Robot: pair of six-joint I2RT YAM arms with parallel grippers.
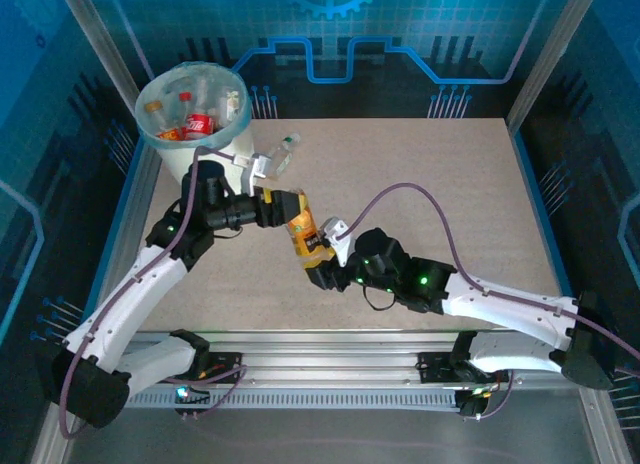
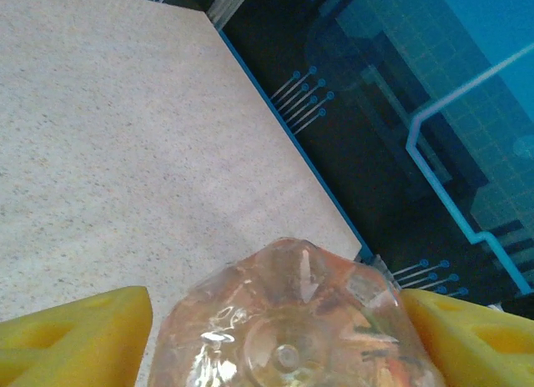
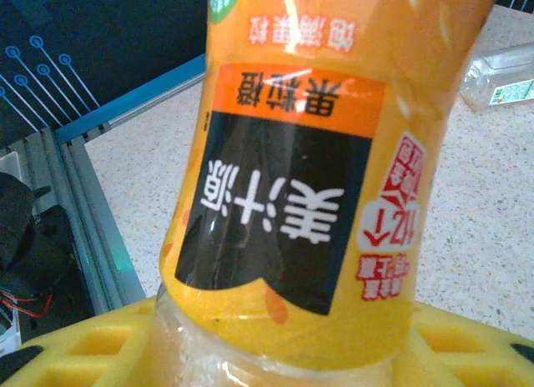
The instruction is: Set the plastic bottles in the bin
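An orange juice bottle [image 1: 303, 232] with an orange and black label hangs over the table's near middle, held between both arms. My left gripper [image 1: 292, 214] has its yellow fingers on either side of the bottle's base [image 2: 292, 312], so my left gripper [image 2: 279, 349] is closing on it. My right gripper [image 1: 320, 266] is at the other end, and in its wrist view my right gripper [image 3: 275, 358] is opening around the clear part below the bottle's label [image 3: 292, 178]. The bin [image 1: 150, 89] stands at the far left with several bottles [image 1: 198, 122] inside. A clear bottle [image 1: 288, 149] lies next to the bin.
The clear bottle [image 3: 505, 78] lies on the speckled table beyond the held one. A blue table edge [image 2: 288, 128] runs along dark walls. Metal frame posts [image 1: 100, 44] rise at the back corners.
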